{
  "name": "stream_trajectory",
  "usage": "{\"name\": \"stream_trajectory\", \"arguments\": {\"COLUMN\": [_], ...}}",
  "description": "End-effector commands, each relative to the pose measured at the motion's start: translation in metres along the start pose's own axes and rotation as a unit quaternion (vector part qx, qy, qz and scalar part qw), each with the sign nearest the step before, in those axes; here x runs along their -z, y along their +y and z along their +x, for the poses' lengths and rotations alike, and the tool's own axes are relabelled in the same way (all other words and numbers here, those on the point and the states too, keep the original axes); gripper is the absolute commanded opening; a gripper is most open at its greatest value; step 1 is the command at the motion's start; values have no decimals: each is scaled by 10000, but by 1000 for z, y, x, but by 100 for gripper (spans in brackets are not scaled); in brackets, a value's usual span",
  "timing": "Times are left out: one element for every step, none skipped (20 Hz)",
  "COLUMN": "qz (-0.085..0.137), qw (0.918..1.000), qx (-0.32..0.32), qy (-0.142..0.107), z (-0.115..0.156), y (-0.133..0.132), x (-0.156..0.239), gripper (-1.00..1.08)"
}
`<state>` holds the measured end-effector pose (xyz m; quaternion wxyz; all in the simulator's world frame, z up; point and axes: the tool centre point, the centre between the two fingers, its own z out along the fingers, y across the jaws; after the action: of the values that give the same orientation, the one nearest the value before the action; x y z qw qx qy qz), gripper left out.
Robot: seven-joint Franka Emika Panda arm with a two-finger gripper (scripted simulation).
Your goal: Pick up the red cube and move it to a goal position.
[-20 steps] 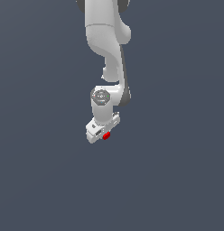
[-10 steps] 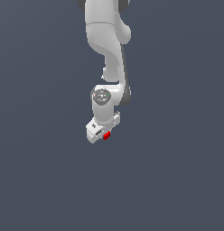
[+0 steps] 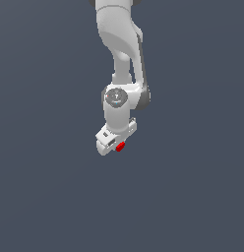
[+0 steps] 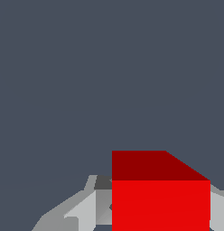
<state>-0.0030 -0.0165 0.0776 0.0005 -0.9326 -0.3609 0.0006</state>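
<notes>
Exterior view: your white, jointed Panda arm (image 3: 121, 44) descends from the upper edge of the frame against a plain dark blue-grey background (image 3: 40, 187). At its lower end sits the white, blocky gripper (image 3: 113, 142), tilted so that its body slants toward the exterior view's left. The small, bright red, plain-faced cube (image 3: 120, 146) shows at the gripper's lower edge, on the side toward the exterior view's right, touching the white housing. Only a sliver of the red cube is exposed here; the rest is hidden by the gripper.

Wrist view: the red cube (image 4: 161, 198) fills the near field, with a darker red face above a brighter one. Pale grey fingers (image 4: 82, 210) flank it on both sides, pressed against its sides with no gap visible. You can read the fingers as closed on the red cube, holding it. Behind it lies the same uniform dark blue-grey background (image 4: 86, 67), with no surface detail to place the cube against.
</notes>
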Motion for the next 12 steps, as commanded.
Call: {"name": "stream_trajectory", "arguments": {"qz": [-3, -3, -3, -3, -3, -1, -1, -1, -1, -1, -1, -1], "qw": [10000, 10000, 10000, 10000, 10000, 10000, 10000, 10000, 10000, 10000, 10000, 10000], "qx": [2, 2, 2, 2, 2, 3, 3, 3, 3, 3, 3, 3], "qy": [5, 5, 5, 5, 5, 7, 7, 7, 7, 7, 7, 7], "z": [12, 17, 22, 28, 33, 39, 45, 50, 56, 62, 67, 73], "y": [0, 0, -1, -1, -1, -1, -1, -1, -1, -1, 0, 0], "x": [21, 30, 39, 48, 58, 67, 77, 86, 96, 105, 115, 124], "gripper": [-100, -100, -100, -100, -100, -100, -100, -100, -100, -100, -100, -100]}}
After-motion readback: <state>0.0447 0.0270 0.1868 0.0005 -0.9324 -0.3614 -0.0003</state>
